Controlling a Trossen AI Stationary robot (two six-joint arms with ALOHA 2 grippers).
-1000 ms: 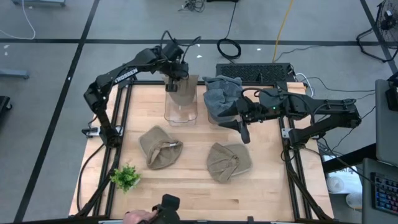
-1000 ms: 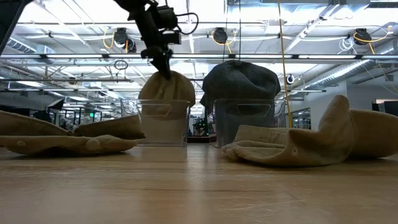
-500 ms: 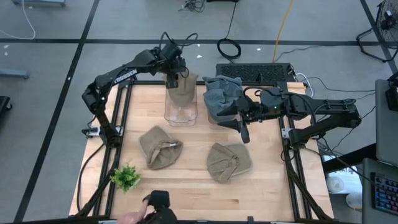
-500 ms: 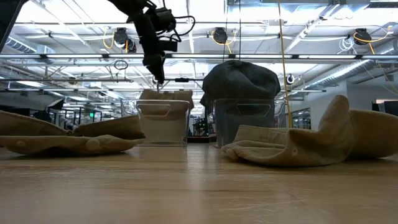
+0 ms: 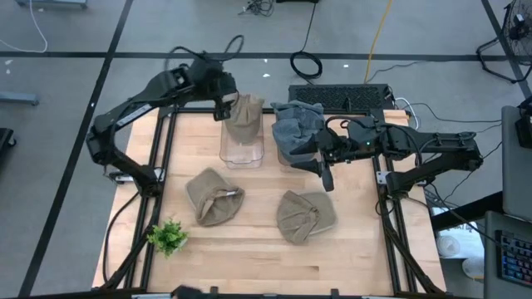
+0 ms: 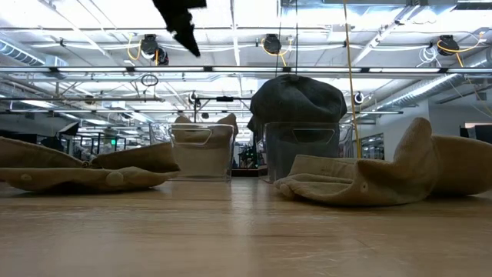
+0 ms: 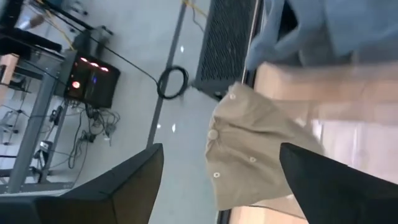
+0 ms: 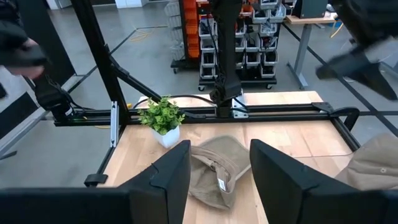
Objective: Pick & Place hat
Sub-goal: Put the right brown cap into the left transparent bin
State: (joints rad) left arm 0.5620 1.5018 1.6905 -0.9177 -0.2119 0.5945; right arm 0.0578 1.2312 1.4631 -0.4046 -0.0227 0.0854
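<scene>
A tan hat (image 5: 244,116) lies sunk in the far end of a clear container (image 5: 241,151); it also shows in the left wrist view (image 7: 252,155). My left gripper (image 5: 224,101) hangs open above and to the left of it, touching nothing, its fingers wide apart (image 7: 221,152). A grey hat (image 5: 295,129) sits heaped on the second clear container (image 6: 300,154). Two more tan hats (image 5: 213,196) (image 5: 305,216) lie flat on the wooden table. My right gripper (image 5: 324,176) waits raised beside the grey hat, open with nothing between its fingers (image 8: 219,149).
A small green plant in a white pot (image 5: 168,237) stands at the table's near left corner. A black keyboard-like slab (image 5: 341,97) lies just past the far edge. Bare wood (image 5: 249,257) runs along the near edge.
My left gripper has opened and let go of the tan hat, then risen and drawn back toward the table's left far corner. The hat, held up as a dome above the container before, has dropped and now lies low inside it.
</scene>
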